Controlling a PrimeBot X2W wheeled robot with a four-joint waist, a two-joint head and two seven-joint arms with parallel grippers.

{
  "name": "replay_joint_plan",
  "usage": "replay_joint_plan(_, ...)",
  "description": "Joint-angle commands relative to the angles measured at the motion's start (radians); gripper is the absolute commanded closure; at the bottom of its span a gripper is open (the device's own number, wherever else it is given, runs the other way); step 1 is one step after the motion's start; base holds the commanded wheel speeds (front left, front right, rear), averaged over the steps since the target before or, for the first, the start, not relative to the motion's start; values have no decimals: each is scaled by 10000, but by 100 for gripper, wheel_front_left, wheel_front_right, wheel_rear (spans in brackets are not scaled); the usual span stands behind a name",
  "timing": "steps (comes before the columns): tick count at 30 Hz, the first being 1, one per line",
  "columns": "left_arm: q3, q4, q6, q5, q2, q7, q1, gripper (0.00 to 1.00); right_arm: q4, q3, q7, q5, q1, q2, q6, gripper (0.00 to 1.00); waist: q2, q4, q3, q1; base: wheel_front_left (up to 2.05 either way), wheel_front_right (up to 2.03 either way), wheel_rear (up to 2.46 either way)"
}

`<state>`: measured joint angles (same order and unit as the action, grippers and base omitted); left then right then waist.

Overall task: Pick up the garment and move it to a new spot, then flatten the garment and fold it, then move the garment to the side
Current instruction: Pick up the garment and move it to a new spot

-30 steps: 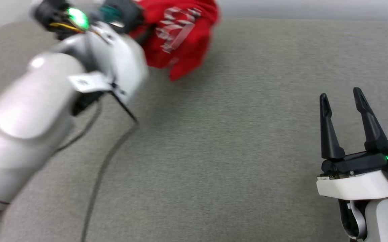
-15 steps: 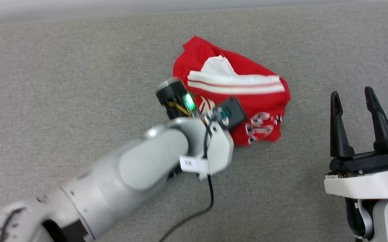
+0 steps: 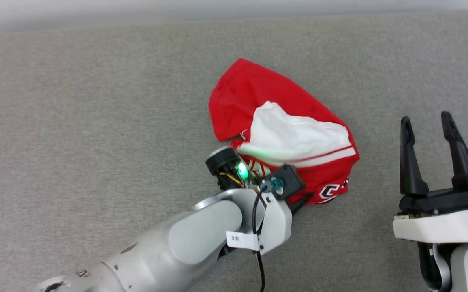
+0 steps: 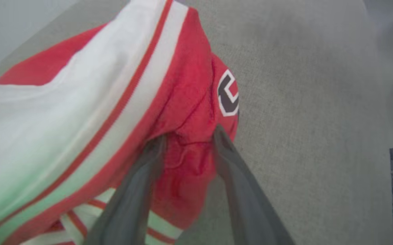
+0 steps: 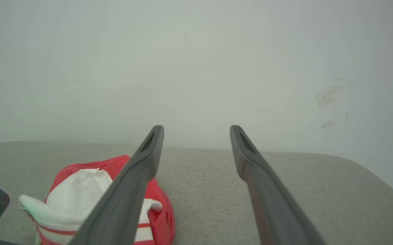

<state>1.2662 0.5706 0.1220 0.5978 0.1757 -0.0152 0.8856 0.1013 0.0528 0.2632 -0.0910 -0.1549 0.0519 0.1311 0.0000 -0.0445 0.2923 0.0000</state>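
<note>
Left end effector (image 4: 189, 136) spread astride crumpled red-white garment (image 3: 254, 93); right end effector (image 3: 426, 119) spread.

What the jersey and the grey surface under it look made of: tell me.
Garment: soft, thin knit cloth, likely synthetic; matte, it slumps in creased folds. Whether the lettering is sewn or printed, I cannot tell. Grey surface: woven upholstery-like fabric, matte, with a fine speckled weave.

The left arm (image 3: 201, 231) reaches in slantwise to the near edge of the garment (image 3: 242, 89), its wrist tipped down over it. The left gripper (image 4: 187, 136) has its fingers parted, tips against the cloth. The right gripper (image 3: 426, 119) stands well off to the garment's right, fingers spread wide and pointing away from the robot.
</note>
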Motion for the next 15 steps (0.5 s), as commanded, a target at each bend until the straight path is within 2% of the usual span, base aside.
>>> replay_joint_plan(1,-156,41,-119,-22,-103,-332,64,0,-44,6,24,2,156,-29,-7,0,0,153,-241,0,0,0,0)
replay_joint_plan(7,-854,-170,-944,145,12,-1841,-478,0,-231,70,24,79,538,-26,-7,0,0,481,-989,0,0,0,0)
replay_joint_plan(11,-1478,-684,-1762,176,397,-2349,-987,0,-317,101,24,140,860,-28,-7,0,0,709,-1391,0,0,0,0)
replay_joint_plan(15,-2525,-1484,-2727,-8,925,-2503,-1655,0,-432,92,23,224,1147,-28,-7,0,0,916,-1656,0,0,0,0)
